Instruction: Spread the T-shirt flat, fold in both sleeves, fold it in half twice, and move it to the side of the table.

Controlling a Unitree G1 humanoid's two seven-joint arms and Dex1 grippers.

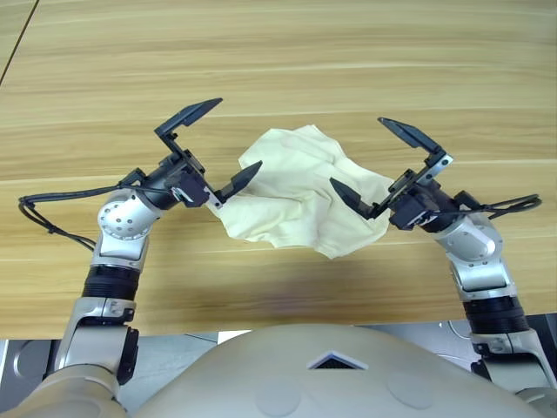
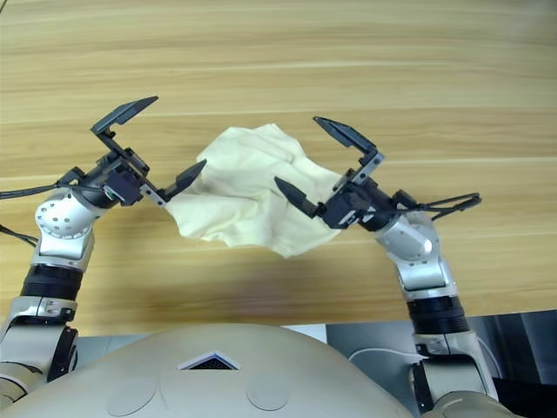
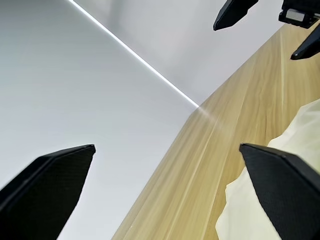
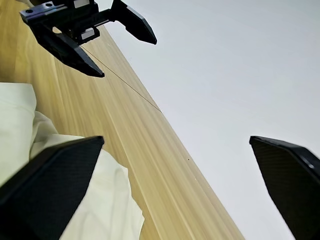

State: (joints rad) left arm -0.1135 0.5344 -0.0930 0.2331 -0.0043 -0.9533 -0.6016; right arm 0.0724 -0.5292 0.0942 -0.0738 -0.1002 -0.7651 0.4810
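A pale yellow T-shirt lies crumpled in a heap on the wooden table, near the front edge. My left gripper stands open at the shirt's left side, its lower finger just over the cloth edge. On the shirt's right side my right gripper is open too, one finger above the cloth. Nothing is held in either. In the left wrist view the T-shirt lies beside one finger; in the right wrist view the T-shirt lies beside a finger.
Bare wood stretches beyond and to both sides of the shirt. The table's front edge runs just below my arms. Black cables trail from the left wrist and loop by the right wrist.
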